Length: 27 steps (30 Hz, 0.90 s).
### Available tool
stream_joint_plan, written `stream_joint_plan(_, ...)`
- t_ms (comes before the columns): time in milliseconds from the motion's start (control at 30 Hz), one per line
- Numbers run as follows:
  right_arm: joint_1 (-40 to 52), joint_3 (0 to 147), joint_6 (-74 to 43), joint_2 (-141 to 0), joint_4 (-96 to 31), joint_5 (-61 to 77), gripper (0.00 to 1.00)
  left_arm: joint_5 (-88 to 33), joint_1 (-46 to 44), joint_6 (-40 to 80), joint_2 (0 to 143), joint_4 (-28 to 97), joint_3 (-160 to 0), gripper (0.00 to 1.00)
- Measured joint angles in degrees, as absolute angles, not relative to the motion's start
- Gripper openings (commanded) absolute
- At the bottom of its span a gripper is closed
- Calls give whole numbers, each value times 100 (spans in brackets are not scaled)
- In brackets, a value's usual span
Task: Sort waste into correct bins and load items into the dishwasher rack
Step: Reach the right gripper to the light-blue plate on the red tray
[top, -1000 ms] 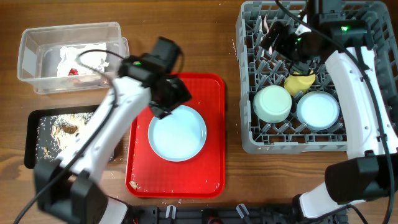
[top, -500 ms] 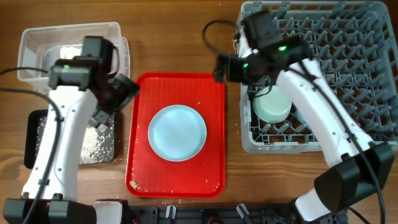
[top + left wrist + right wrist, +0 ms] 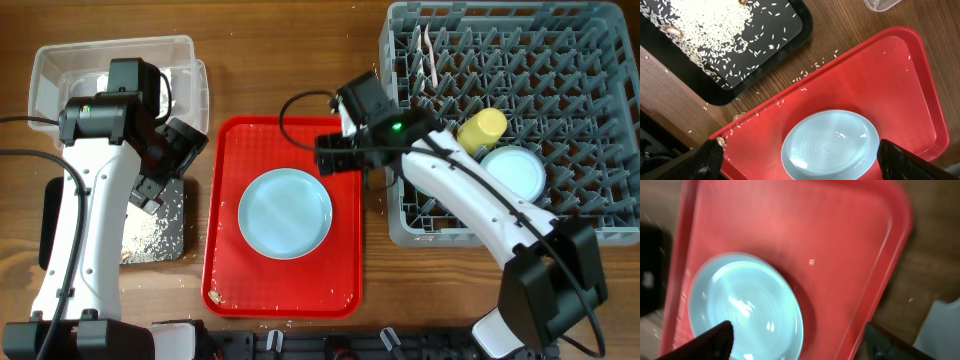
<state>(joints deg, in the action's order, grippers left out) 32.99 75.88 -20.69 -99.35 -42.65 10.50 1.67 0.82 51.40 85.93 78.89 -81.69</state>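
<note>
The large light blue plate (image 3: 285, 212) lies in the middle of the flat red tray (image 3: 340, 270). My left gripper (image 3: 165, 165) is open and empty over the right edge of the black tray (image 3: 165, 235), left of the plate. My right gripper (image 3: 335, 155) is open and empty above the red tray's upper right part, just above and right of the plate. The left wrist view shows the plate (image 3: 830, 145) between my open fingers (image 3: 800, 146). The right wrist view shows the plate (image 3: 745, 305) and my open fingers (image 3: 800, 330). Rice crumbs (image 3: 710, 20) cover the black tray (image 3: 790, 30).
The grey rack (image 3: 400, 225) at the right holds the yellow cup (image 3: 482, 128), a light blue bowl (image 3: 512, 175), white cutlery (image 3: 430, 45) and a mint bowl mostly hidden under my right arm. The clear tub (image 3: 60, 60) stands at the back left. Loose crumbs (image 3: 215, 296) lie at the red tray's front left.
My right gripper left the rack and came left over the red tray, near the plate. My left gripper moved off the plate to the black tray's edge and stays there.
</note>
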Motion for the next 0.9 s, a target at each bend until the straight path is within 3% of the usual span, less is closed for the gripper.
stream_joint_plan(200,3712,7524,-1813,-10197,-4309,1092,74,169,82,5140,8593,7887,-8169,100)
stream_joint_plan(400,3975,7522,-1785,-10849,-4364,1118,62,169,82,5140,8593,7887,-8171,100)
stream_joint_plan(633,3983,7531,-1879,-11439,-4375,1227,60,169,82,5142,8593,7887,-8169,100)
stream_joint_plan(900,3983,7540,-2191,-11489,-4364,1271,22,169,82,5140,8593,7887,-8169,100)
